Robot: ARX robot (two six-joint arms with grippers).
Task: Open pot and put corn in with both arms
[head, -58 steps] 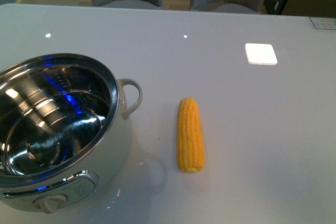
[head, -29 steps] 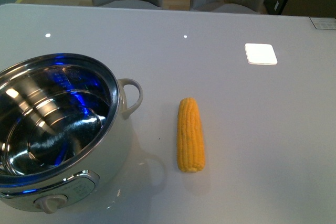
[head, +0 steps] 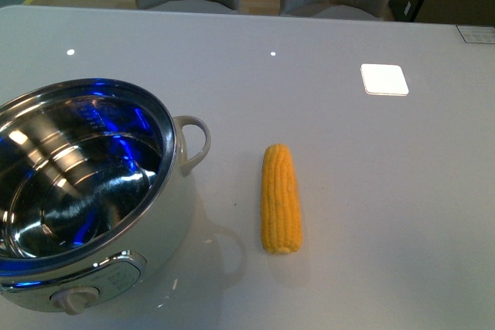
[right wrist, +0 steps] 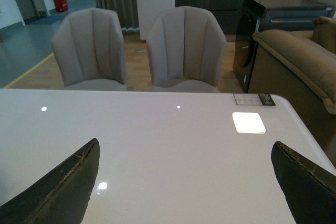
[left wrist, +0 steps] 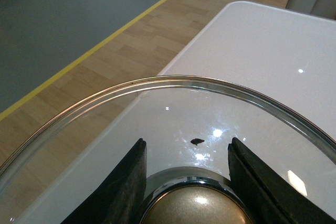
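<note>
Front view takes in a wide white table with two grey chairs at its far edge. On the table's near left corner stands the pot, uncovered, its shiny steel inside bare and lit with blue reflections. Its white loop handle points right and its beige dial faces the robot.

The left wrist view shows a glass lid held up in the air, with the table's edge and a wooden floor seen through it. The left gripper is clamped on the lid's brass knob, one black finger on each side.

The corn lies flat on the table to the right of the pot, apart from the handle, its tapered end pointing away from the robot.

The right gripper hangs over bare table, its fingers spread wide and holding nothing.
</note>
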